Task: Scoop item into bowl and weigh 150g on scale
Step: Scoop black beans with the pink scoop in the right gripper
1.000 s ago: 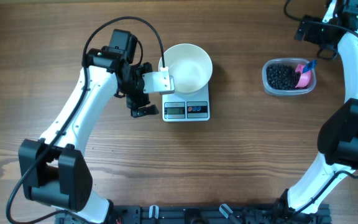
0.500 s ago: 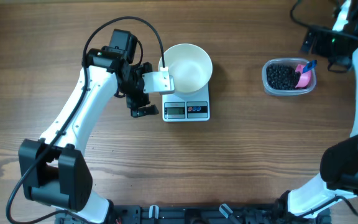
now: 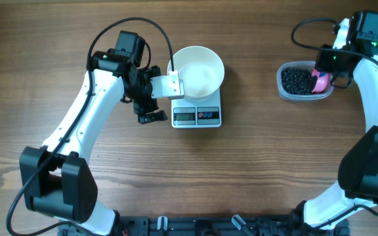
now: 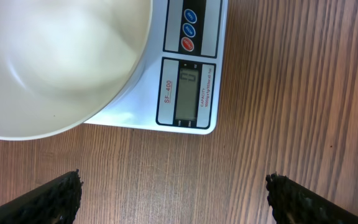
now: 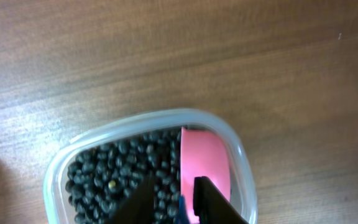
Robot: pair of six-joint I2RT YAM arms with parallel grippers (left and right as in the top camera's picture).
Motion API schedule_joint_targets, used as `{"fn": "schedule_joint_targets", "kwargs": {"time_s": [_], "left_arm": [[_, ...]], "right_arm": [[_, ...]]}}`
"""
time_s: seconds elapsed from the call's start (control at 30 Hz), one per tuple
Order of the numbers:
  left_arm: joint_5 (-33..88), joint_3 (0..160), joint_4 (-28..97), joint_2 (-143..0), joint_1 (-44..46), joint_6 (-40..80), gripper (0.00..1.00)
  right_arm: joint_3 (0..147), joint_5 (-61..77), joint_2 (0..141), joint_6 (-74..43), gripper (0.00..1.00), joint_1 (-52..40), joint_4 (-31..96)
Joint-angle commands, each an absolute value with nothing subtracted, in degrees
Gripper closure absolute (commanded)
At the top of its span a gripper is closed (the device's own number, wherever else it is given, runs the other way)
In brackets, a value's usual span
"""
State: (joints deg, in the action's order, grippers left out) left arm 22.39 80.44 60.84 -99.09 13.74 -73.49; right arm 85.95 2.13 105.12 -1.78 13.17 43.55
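The white bowl (image 3: 199, 71) stands empty on the white scale (image 3: 197, 116); in the left wrist view the bowl (image 4: 55, 56) overhangs the scale (image 4: 188, 93). My left gripper (image 3: 151, 108) hovers open just left of the scale, with only bare wood between its fingertips (image 4: 174, 186). At the right, the black beans (image 3: 297, 80) fill a clear tub (image 3: 305, 96) with a pink scoop (image 3: 320, 82) lying in it. My right gripper (image 3: 325, 69) is over the tub. Its fingers (image 5: 174, 180) stand narrowly either side of the scoop's blue handle, above the beans (image 5: 117, 174) and the pink scoop (image 5: 204, 158).
The tub's clear rim (image 5: 135, 121) sits on bare wood near the table's right side. The left arm's cable loops above the bowl. The scale's display and round buttons face the near edge of the table.
The right arm swung in from the far right corner and came down over the tub, and its jaws narrowed around the scoop's handle. The left arm, bowl and scale stayed put.
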Motion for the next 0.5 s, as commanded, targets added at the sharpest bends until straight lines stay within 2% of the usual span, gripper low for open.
{"fn": "schedule_joint_targets", "kwargs": {"time_s": [0.0,0.17,0.27,0.3,0.33,0.4,0.43,0.47], "left_arm": [[23.09,80.44,60.88,-98.37,13.37,-74.78,0.0],[23.09,80.44,60.88,-98.37,13.37,-74.78,0.0],[23.09,80.44,60.88,-98.37,13.37,-74.78,0.0],[23.09,80.44,60.88,-98.37,13.37,-74.78,0.0],[23.09,80.44,60.88,-98.37,13.37,-74.78,0.0],[23.09,80.44,60.88,-98.37,13.37,-74.78,0.0],[23.09,80.44,60.88,-98.37,13.37,-74.78,0.0],[23.09,80.44,60.88,-98.37,13.37,-74.78,0.0]], "right_arm": [[86.13,2.9,105.75,-1.5,0.88,13.1,42.17],[86.13,2.9,106.02,-1.5,0.9,13.1,39.4],[86.13,2.9,106.37,-1.5,0.85,13.1,38.79],[86.11,2.9,106.41,-1.52,0.81,13.1,38.59],[86.11,2.92,106.52,-1.52,0.64,13.1,38.5],[86.11,2.92,106.52,-1.52,0.51,13.1,38.87],[86.11,2.94,106.52,-1.56,0.36,13.1,39.42],[86.11,2.92,106.52,-1.58,0.35,13.1,39.88]]}}
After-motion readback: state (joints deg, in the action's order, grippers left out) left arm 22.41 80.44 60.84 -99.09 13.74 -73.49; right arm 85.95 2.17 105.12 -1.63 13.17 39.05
